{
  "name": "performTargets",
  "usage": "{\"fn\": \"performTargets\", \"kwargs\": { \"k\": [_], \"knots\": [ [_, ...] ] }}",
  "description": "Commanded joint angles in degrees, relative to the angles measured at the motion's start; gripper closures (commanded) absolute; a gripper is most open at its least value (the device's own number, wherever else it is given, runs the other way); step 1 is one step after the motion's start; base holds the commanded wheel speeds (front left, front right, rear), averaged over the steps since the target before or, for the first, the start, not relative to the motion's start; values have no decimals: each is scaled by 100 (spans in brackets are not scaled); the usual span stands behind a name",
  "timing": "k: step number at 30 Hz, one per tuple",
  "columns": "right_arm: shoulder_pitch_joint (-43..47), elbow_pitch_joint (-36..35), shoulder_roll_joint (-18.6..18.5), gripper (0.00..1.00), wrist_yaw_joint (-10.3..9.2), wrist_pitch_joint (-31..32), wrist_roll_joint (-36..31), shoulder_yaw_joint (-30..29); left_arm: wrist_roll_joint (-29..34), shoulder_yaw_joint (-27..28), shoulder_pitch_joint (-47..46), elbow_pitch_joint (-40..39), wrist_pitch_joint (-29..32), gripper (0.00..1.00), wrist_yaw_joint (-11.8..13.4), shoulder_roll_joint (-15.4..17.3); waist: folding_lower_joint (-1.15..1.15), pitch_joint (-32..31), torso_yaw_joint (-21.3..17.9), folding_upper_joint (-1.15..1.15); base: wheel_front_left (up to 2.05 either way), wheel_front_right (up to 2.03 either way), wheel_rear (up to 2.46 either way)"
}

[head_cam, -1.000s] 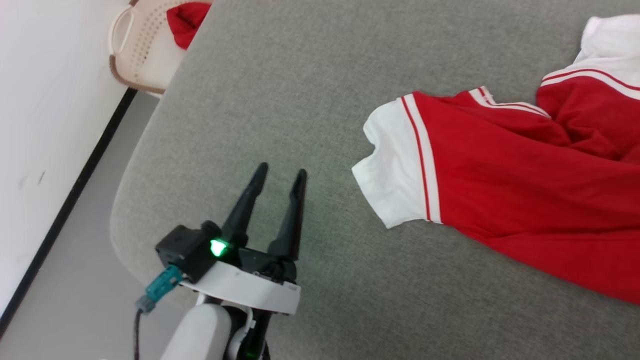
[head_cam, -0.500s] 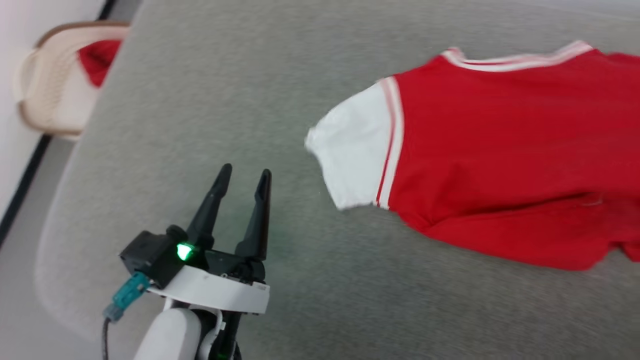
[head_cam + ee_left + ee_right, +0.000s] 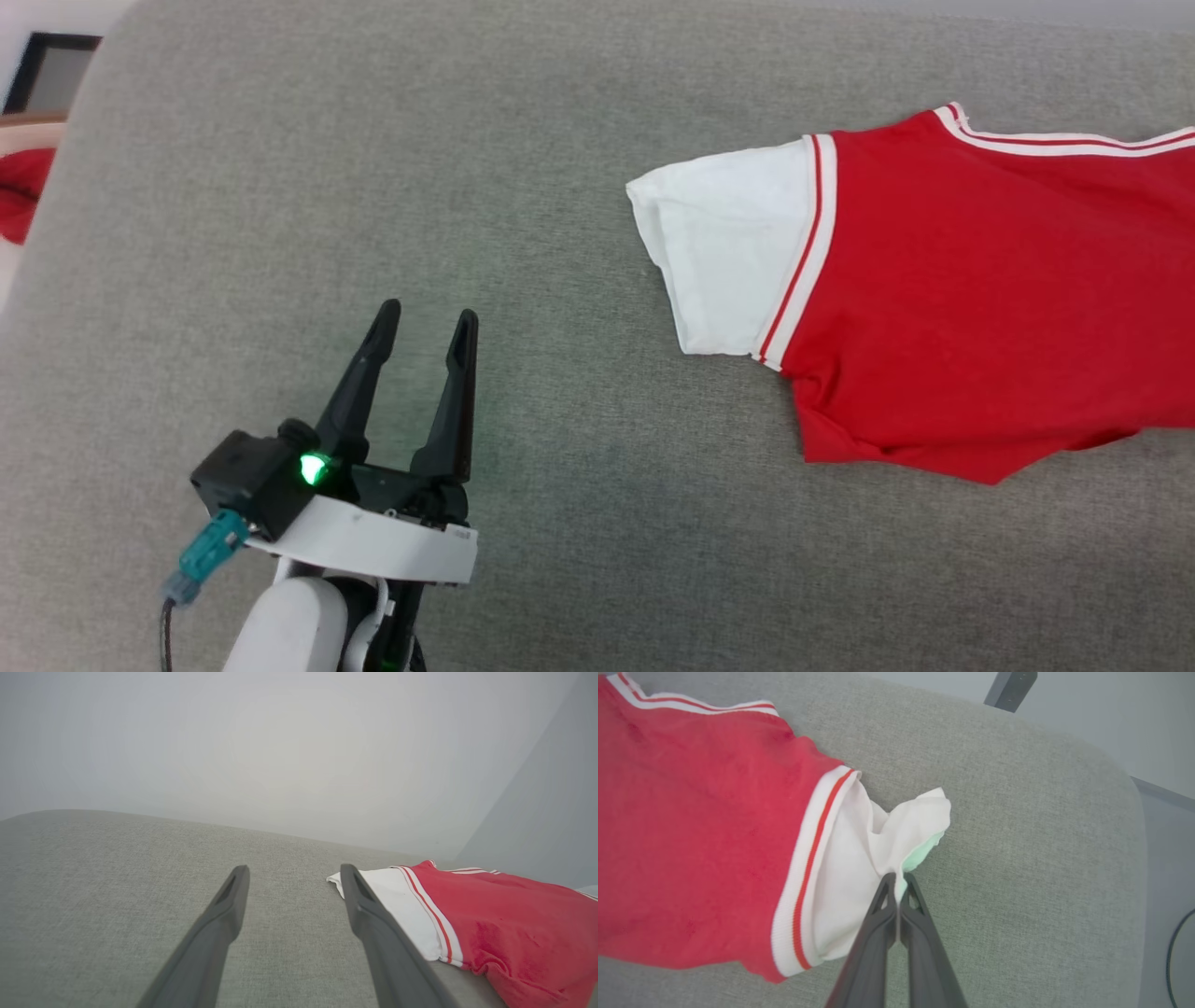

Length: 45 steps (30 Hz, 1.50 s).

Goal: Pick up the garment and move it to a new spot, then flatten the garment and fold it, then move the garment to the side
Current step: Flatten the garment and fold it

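The soft red T-shirt with white sleeves (image 3: 952,280) is laid on the grey fabric cushion (image 3: 560,140), one white sleeve (image 3: 850,872) is pinched by the right end effector (image 3: 899,877), likely to be pulled flat, while the left end effector (image 3: 428,310) is held spread and empty, apart from it.

Grey fabric surface (image 3: 579,523); possibly red cloth (image 3: 19,191) far left.
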Motion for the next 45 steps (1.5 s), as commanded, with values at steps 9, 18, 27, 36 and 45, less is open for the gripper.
{"fn": "performTargets", "kwargs": {
  "k": [9, 18, 27, 36, 45],
  "knots": [
    [485, 1087, 850, 68, -6, -568, 27, -68, -43, -31, -109, 71, 158, 0, 12, 136, 0, 9, -56, 0, 0, 0, 0],
    [775, 2012, 1612, 0, -6, -1723, -24, -427, 61, 68, -426, -59, 685, 0, -46, 786, 0, -323, -322, 0, 0, 0, 0],
    [1293, 1775, 2411, 0, -6, -2142, -737, -1784, -229, -149, -1091, -239, 1959, 0, -124, 1728, 0, -641, -901, 0, 0, 0, 0],
    [2886, 774, 3555, 0, -6, -2147, -2528, -4218, -1602, -1246, -2345, 379, 4126, 0, -149, 2263, 0, -641, -1425, 0, 0, 0, 0],
    [3756, -487, 4567, 0, -6, -1798, -3885, -5528, -2323, -2418, -3930, 1394, 5566, 0, -145, 2649, 0, -141, -1958, 0, 0, 0, 0]
  ]
}}
